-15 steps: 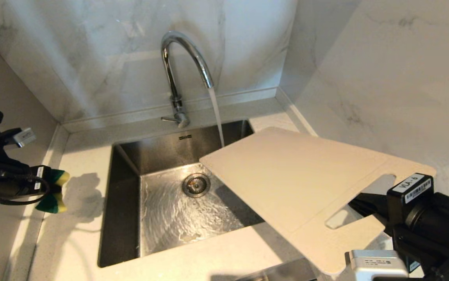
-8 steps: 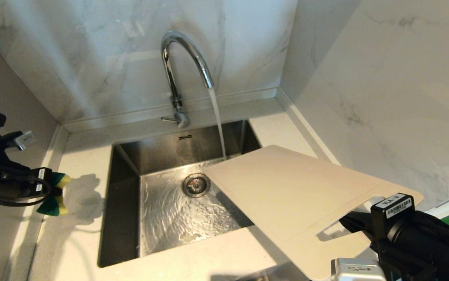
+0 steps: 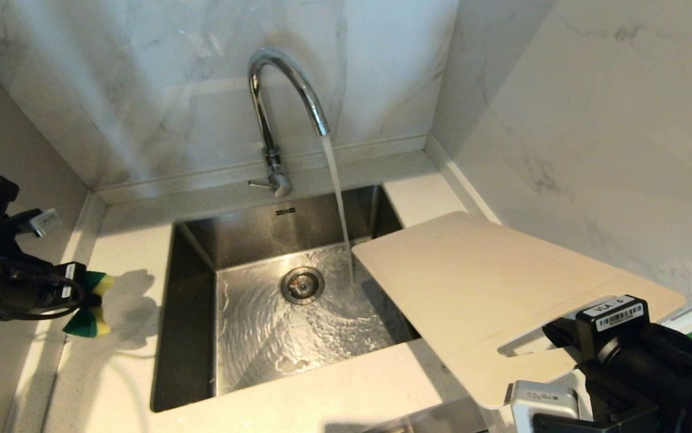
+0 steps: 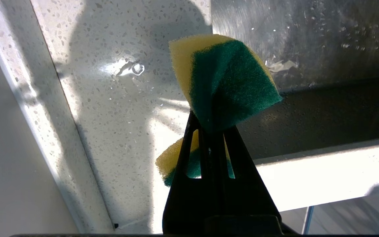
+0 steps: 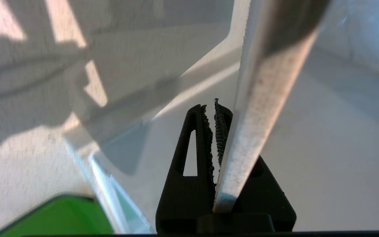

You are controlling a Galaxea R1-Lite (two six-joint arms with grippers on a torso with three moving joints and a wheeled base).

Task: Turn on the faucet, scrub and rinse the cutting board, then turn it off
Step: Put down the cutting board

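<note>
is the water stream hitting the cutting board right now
Apart. In the head view the water stream falls past the left edge of the cutting board and lands on the sink floor beside it.

A white label [image 3: 612, 312] reads roughly "VLA-6".

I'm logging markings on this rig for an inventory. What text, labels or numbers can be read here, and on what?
"VLA-6": white sticker on the right gripper's black body; the last character is uncertain.
Barcode under it: too small to read.
Dark mark on the sink's back wall: too small.
White tag by the left end effector: unreadable.
</note>
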